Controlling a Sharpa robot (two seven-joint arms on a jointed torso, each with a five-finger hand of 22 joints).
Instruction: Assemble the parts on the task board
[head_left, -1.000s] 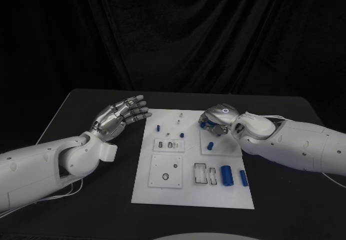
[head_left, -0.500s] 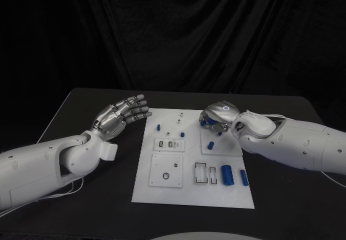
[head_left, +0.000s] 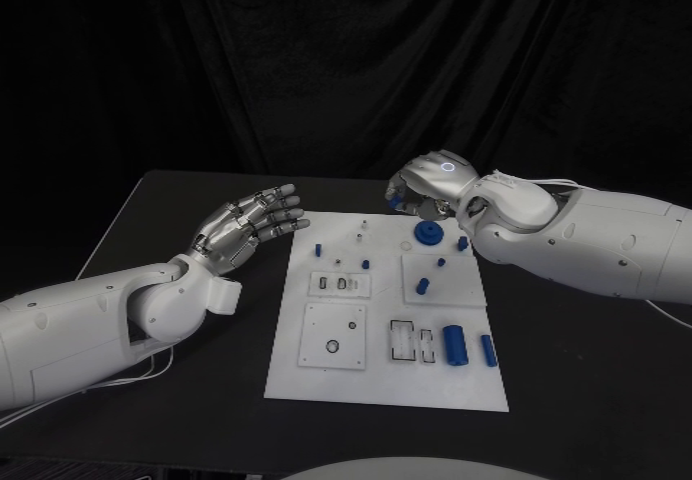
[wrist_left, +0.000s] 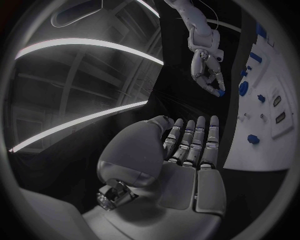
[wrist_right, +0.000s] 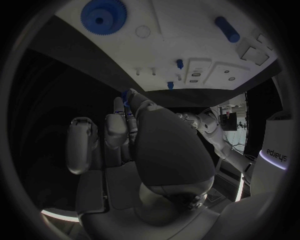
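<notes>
The white task board (head_left: 387, 380) lies mid-table with several blue parts on it. A blue gear (head_left: 428, 233) sits flat near its far edge, also seen in the right wrist view (wrist_right: 103, 15) and the left wrist view (wrist_left: 244, 88). My right hand (head_left: 430, 186) hovers above the board's far edge, just behind the gear. It pinches a small blue part (wrist_left: 220, 93) at its fingertips; the same blue bit shows between the fingers (wrist_right: 127, 99). My left hand (head_left: 253, 225) is off the board's left side, back of the hand up, fingers straight and apart (wrist_left: 187, 150), holding nothing.
Two blue cylinders (head_left: 453, 346) (head_left: 488, 352) lie at the board's near right beside rectangular slots (head_left: 411, 344). Small blue pegs (head_left: 423, 287) (head_left: 366, 266) (head_left: 317, 252) stand farther back. Black table (head_left: 173, 200) surrounds the board.
My right hand has lifted up and back off the board, uncovering the blue gear it was over. My left hand has barely moved.
</notes>
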